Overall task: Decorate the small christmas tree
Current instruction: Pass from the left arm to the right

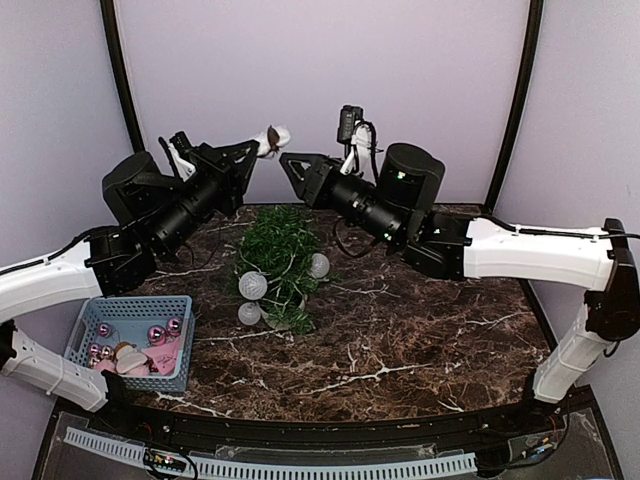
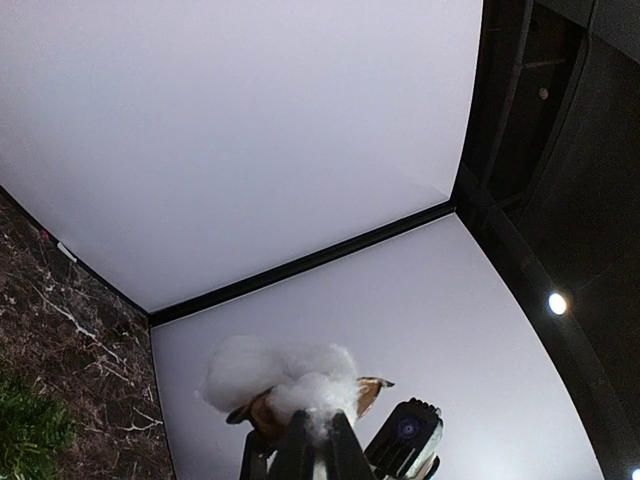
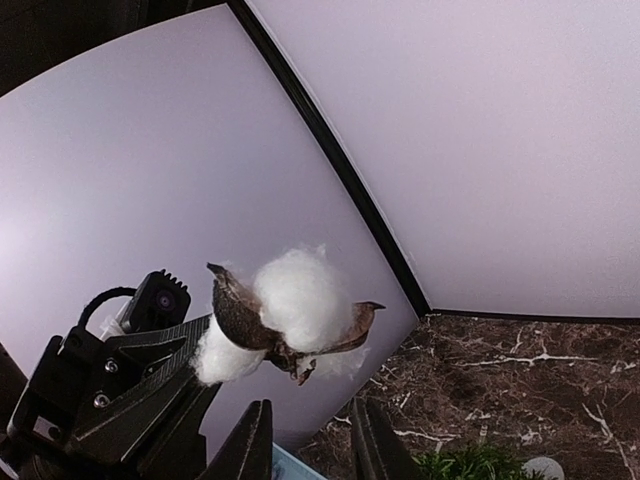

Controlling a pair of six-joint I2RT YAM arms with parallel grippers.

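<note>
The small christmas tree (image 1: 278,250) stands mid-table with three white balls (image 1: 253,285) on it; its top shows in the right wrist view (image 3: 475,465). My left gripper (image 1: 262,146) is raised above the tree and shut on a white cotton boll with brown husks (image 1: 274,136), which shows in the left wrist view (image 2: 290,378) and the right wrist view (image 3: 300,305). My right gripper (image 1: 288,161) faces it from the right, just below the boll. Its fingers (image 3: 250,445) stand apart with nothing between them, a little short of the boll's stem.
A light-blue basket (image 1: 90,325) at the table's front left holds several pink baubles (image 1: 157,334) and other decorations. Purple walls close in the back and sides. Both arms reach over the tree from either side.
</note>
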